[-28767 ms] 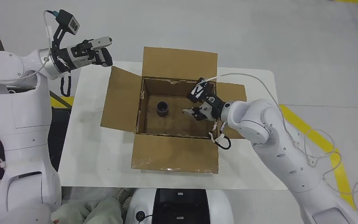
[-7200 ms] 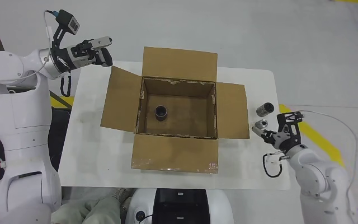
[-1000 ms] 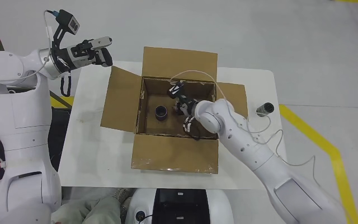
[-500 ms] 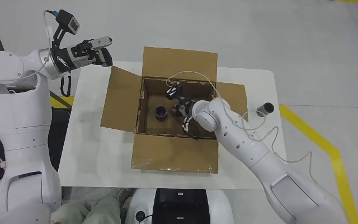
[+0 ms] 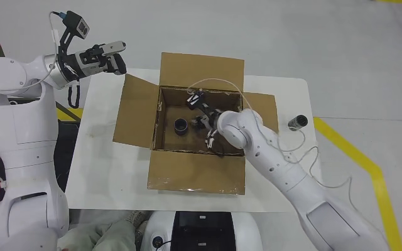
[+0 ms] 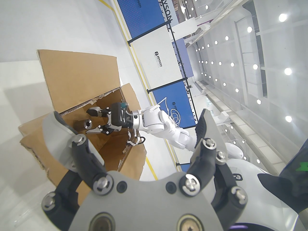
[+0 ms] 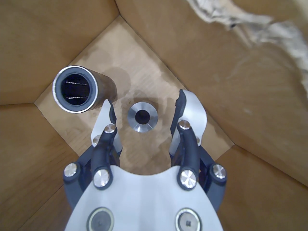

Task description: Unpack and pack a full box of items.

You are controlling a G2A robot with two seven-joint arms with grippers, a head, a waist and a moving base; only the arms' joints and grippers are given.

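An open cardboard box [image 5: 134, 119] sits mid-table. Inside stands a dark metal tube [image 5: 181, 126], seen end-on with a hollow bore [image 7: 74, 92]. My right gripper [image 5: 197, 112] is down inside the box, open, its fingers either side of a small silver cylinder [image 7: 142, 117] standing on the box floor [image 7: 149, 145], without touching it. The tube stands just beside one fingertip [image 7: 108, 108]. Another silver cylinder [image 5: 298, 122] lies on the table to the right of the box. My left gripper [image 5: 108, 58] hangs open and empty above the table's far left corner.
Torn tape and paper [image 7: 240, 22] hang from the box's inner wall. The box flaps [image 5: 196, 172] are folded outward on all sides. The white table [image 5: 107, 176] has bare room left of the box. The left wrist view shows the right gripper [image 6: 92, 121] inside the box [image 6: 79, 78].
About seven seconds ago my right arm was over the table's right side beside two cylinders; now it is inside the box. Over the last second it shifted slightly towards the dark tube. The left arm stayed still.
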